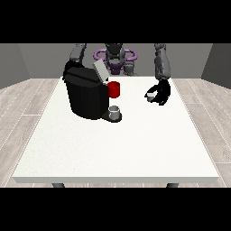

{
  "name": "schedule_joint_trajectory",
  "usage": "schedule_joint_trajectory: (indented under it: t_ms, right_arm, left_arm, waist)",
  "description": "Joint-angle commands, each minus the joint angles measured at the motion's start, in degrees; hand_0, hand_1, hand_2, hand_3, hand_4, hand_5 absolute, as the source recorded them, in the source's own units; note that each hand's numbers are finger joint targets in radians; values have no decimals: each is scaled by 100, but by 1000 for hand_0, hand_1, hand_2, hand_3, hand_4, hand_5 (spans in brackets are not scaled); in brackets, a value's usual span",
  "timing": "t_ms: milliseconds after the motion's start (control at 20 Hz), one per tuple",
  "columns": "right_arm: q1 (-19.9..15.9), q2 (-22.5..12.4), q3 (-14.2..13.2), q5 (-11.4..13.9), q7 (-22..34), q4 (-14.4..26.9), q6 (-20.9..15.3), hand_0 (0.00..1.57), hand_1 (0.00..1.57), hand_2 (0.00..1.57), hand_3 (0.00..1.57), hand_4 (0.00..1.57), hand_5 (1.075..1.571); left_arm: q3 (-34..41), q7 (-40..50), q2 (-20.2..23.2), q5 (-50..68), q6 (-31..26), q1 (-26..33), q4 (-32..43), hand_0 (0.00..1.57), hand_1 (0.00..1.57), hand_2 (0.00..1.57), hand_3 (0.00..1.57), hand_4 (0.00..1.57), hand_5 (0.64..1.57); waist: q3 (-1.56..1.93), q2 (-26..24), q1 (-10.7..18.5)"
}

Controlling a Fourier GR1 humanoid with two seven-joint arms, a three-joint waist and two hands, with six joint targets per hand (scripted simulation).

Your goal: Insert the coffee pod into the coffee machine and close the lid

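Leftmost on the white table (113, 153) stands a boxy, matte black coffee machine (85, 97) with its pale grey lid (100, 71) tilted up, a small grey cup (115, 111) on its drip base and a glossy red pod holder just above. Further right, well apart from the machine, the black hand at the view's right (161, 92) curls round a small pale coffee pod (150, 95); the other hand is hidden behind the machine. Judging by its size, the pod is light, stiff and smooth, best pinched by its sides.
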Motion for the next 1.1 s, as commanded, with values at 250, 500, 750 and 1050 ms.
schedule_joint_trajectory:
  t_ms: [250, 500, 750, 1050]
  right_arm:
    - [266, -39, -51, -146, 76, 330, 173, 0, 0, 0, 0, 398, 1571]
    - [231, 111, 65, -103, 120, 465, -199, 0, 0, 0, 0, 442, 1571]
    - [-12, -124, -207, -243, -55, 801, 189, 0, 0, 0, 0, 490, 1571]
    - [-132, -20, 73, -99, -85, 622, 214, 0, 0, 0, 0, 456, 1571]
  left_arm:
    - [-49, -330, -95, -13, -539, -289, -117, 1477, 1477, 1470, 1410, 632, 1571]
    - [-89, -95, -59, -6, -1139, -669, -298, 1323, 1323, 1383, 1352, 581, 1571]
    - [9, 29, 185, -13, -1490, -1178, -529, 1256, 1256, 1331, 1292, 545, 1571]
    - [118, 398, 7, -46, -1431, -1537, -525, 1235, 1235, 1323, 1291, 571, 1571]
  waist:
    - [-20, -482, 44]
    - [-20, -748, 90]
    - [-19, -555, 54]
    - [-20, -520, -227]
